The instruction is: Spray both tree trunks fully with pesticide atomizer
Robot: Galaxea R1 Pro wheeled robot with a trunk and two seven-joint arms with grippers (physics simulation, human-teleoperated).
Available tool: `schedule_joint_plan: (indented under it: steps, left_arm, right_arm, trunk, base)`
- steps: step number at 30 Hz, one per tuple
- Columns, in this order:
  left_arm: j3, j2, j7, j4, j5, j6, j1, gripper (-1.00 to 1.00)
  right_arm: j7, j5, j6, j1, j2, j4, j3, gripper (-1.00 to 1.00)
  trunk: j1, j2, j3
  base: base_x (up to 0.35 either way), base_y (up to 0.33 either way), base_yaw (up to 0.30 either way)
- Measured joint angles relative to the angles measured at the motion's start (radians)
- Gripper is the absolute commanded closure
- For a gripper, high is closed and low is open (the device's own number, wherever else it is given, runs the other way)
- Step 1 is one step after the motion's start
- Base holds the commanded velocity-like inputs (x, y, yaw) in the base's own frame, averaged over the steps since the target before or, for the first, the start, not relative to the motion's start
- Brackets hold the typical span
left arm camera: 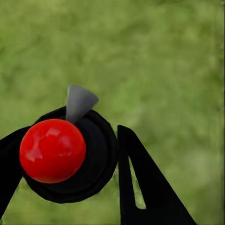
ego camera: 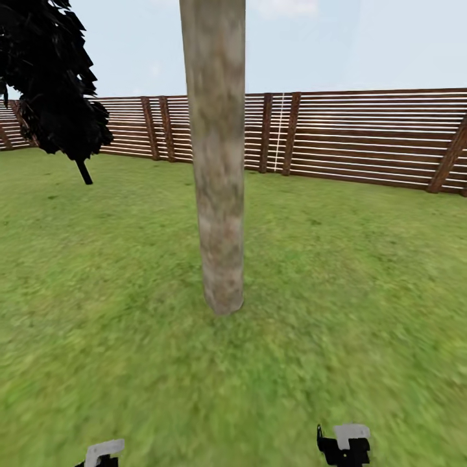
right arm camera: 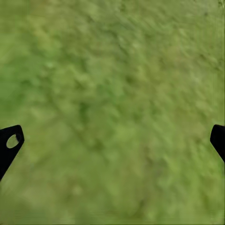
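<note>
A thick, pale grey-tan mottled tree trunk (ego camera: 218, 155) rises from the lawn (ego camera: 337, 272) straight ahead of me, its crown above the picture. In the left wrist view the pesticide atomizer (left arm camera: 65, 157) shows from above as a black round body with a red ball top and a grey nozzle (left arm camera: 78, 101); my left gripper (left arm camera: 65, 161) is shut on it, with black fingers (left arm camera: 133, 178) on both sides. My left wrist (ego camera: 104, 452) and right wrist (ego camera: 347, 444) peek in at the bottom of the head view. My right gripper (right arm camera: 112, 143) is open over bare grass.
A brown horizontal-slat fence (ego camera: 363, 136) rings the lawn behind the trunk. A dark cone-shaped conifer (ego camera: 55, 84) stands at the far left. Grass stretches on both sides of the trunk.
</note>
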Motion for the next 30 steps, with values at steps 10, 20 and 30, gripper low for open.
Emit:
schedule_joint_plan:
  steps: [10,20,30]
  left_arm:
    - [0.009,0.029,-0.501,-0.065,-0.586,0.270,-0.318,1.00]
    - [-0.001,0.008,-0.806,-0.205,-0.720,0.393,-0.360,1.00]
    - [-0.040,0.001,-0.864,-0.280,-0.767,0.445,-0.351,1.00]
  right_arm:
    - [0.565,0.197,0.214,-0.001,-0.022,-0.362,0.103,-1.00]
    - [1.002,0.297,0.272,-0.047,-0.021,-0.471,0.102,-1.00]
    - [1.092,0.294,0.385,-0.064,-0.012,-0.535,0.103,-1.00]
  trunk:
    - [0.000,0.000,0.000]
    - [0.001,0.000,0.000]
    - [0.001,0.000,0.000]
  base:
    - [0.328,-0.040,0.000]
    - [0.054,-0.011,0.000]
    - [0.000,0.000,0.000]
